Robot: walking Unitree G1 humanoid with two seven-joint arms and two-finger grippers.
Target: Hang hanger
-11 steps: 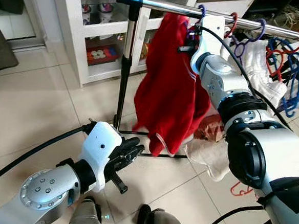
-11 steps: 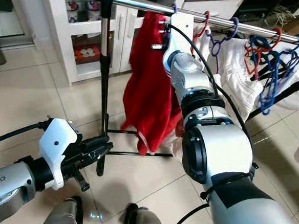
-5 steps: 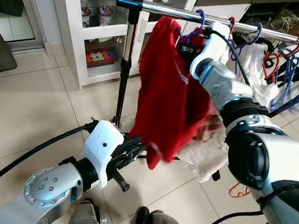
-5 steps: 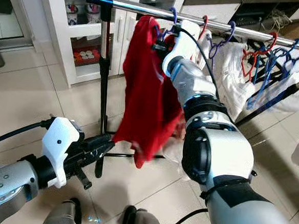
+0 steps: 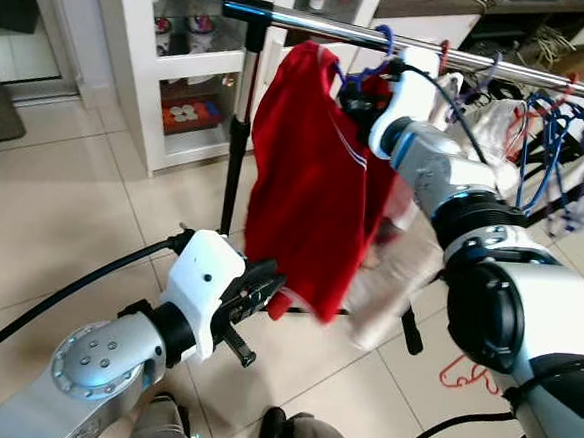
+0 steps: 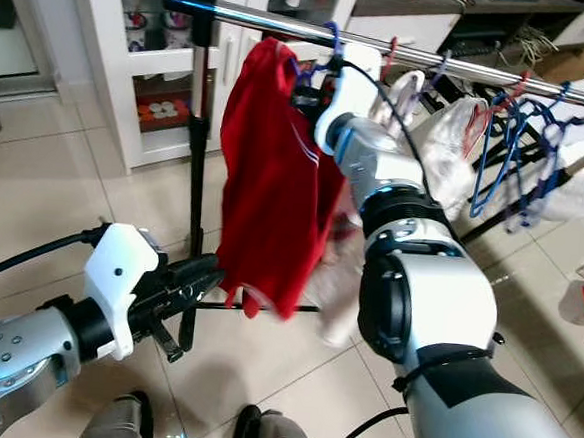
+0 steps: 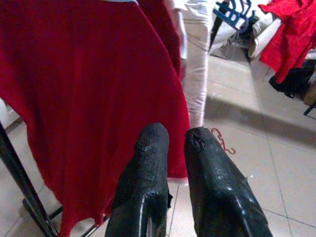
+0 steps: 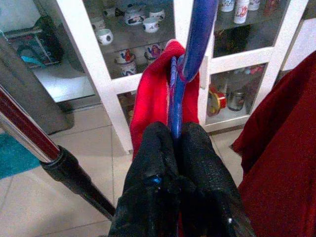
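Gripping blue hanger (image 8: pixel 174 94) neck, right gripper (image 8: pixel 174 129) clamped at rail (image 5: pixel 464 59), hook over bar. Red shirt (image 5: pixel 309 195) hangs from hanger, just beside rack's black upright (image 5: pixel 240 125). Left gripper (image 7: pixel 175 140) low near shirt hem, 2 fingers a narrow gap apart, holding nothing. White cabinet (image 5: pixel 133 58) behind; other hangers (image 6: pixel 503 134) farther along rail.

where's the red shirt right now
In the left eye view the red shirt hangs on a blue hanger pinched by the right claw, just under the left end of the metal rail.
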